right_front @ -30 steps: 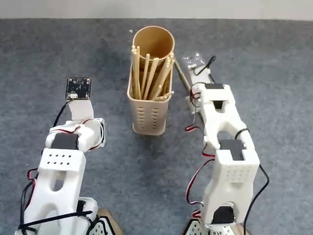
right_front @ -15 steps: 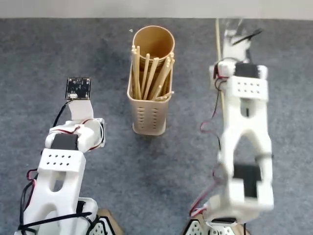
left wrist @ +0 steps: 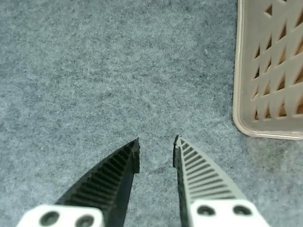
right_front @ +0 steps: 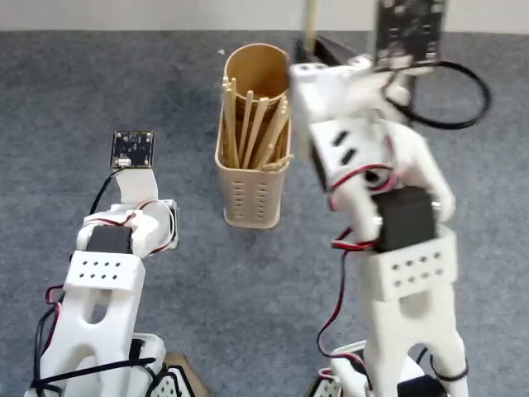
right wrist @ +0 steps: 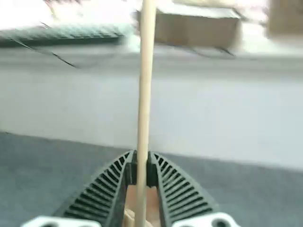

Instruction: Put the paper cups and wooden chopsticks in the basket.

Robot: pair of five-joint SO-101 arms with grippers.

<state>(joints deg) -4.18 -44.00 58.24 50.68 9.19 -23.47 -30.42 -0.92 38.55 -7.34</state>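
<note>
nearest the camera, the left arm (right_front: 107,273) sits low at the near left of the counter (right_front: 207,314), which has a grey carpet-like cover. the left claw (left wrist: 156,140) hangs just over that cover w/ its fingers apart and nothing btwn them. one finger is black, the other grey. a rounded corner of the basket (left wrist: 238,80) lies near it but not touching.

mid-counter is the basket (right_front: 252,203): beige plastic w/ rows of small cut-outs in its walls. a bundle of wooden chopsticks (right_front: 248,124) lies inside, leaning at mixed angles, some tips poking over the rim. at the basket's far end a tan paper cup (right_front: 259,73) sits w/ its open mouth toward the high camera. can't tell if there's more than one cup stacked there.

the right arm (right_front: 380,174) stands tall on the right and covers much of the counter behind it. the right claw (right wrist: 141,163) is clamped on one chopstick (right wrist: 145,71), which runs straight out past the fingertips. in the high view that stick is by the cup's far right rim and is cut off by the frame edge. how close it is to the cup is hard to judge.

farthest off, a pale wall (right_front: 124,15) runs along the counter's back edge. in the right wrist view a brownish box (right wrist: 196,26) sits beyond it, details hard to make out.
</note>
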